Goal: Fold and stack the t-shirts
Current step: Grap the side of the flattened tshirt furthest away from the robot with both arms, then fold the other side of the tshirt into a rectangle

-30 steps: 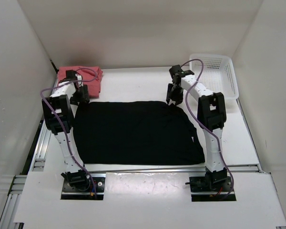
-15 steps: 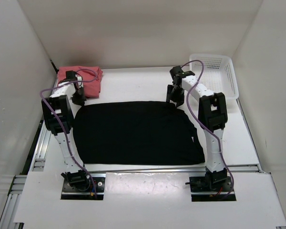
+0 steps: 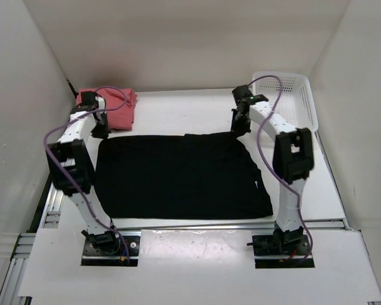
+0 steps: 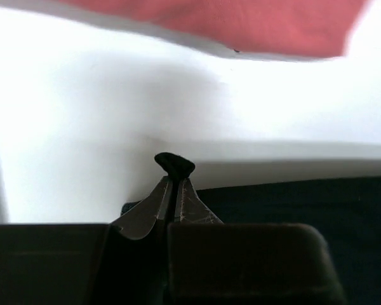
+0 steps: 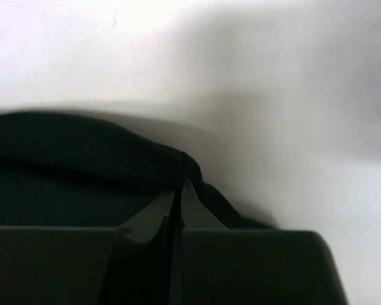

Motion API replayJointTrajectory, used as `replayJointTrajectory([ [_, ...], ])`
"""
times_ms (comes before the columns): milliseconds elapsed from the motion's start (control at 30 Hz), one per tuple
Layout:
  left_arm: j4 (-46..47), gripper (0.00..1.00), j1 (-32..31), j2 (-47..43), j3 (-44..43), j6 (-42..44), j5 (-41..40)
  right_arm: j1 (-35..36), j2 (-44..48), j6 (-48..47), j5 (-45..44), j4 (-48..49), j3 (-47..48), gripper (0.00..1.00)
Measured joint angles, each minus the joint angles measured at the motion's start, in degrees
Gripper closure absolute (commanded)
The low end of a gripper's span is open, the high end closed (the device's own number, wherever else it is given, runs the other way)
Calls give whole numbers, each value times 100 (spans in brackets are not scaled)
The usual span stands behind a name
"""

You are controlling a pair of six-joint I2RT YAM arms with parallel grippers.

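From above: the black t-shirt (image 3: 178,175) lies spread flat mid-surface (image 3: 178,111). The left end effector (image 3: 102,131) is down at its far left corner, the right end effector (image 3: 240,127) at its far right corner. The salmon pink t-shirt (image 3: 114,105) sits folded just beyond that left corner, the white basket (image 3: 298,105) out past the right. Left wrist: tips together, clamped on a nub of black cloth. Right wrist: tips closed on the black hem.
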State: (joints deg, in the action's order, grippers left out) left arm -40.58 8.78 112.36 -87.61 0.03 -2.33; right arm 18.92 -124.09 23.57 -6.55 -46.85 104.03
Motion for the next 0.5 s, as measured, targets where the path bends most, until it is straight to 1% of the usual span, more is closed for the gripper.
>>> replayJointTrajectory([
  [67, 7, 90, 0, -627, 341, -2, -76, -24, 780, 7, -59, 55, -479, 100],
  [200, 50, 90, 0, -1985, 1377, -2, -210, -26, 2787, 85, -4, 369, -1738, 100],
  [300, 28, 90, 0, -2551, 2144, -2, -267, 210, 3967, 275, 33, 463, -2918, 99],
  [400, -37, 90, 0, -2758, 2850, -2, -319, 713, 4524, 533, 181, 463, -4199, 99],
  [467, -107, 90, 2, -2778, 3228, -2, -352, 1040, 4625, 743, 304, 393, -4986, 95],
  [500, -118, 90, 7, -2787, 3410, -2, -365, 1167, 4682, 824, 356, 352, -5353, 88],
])
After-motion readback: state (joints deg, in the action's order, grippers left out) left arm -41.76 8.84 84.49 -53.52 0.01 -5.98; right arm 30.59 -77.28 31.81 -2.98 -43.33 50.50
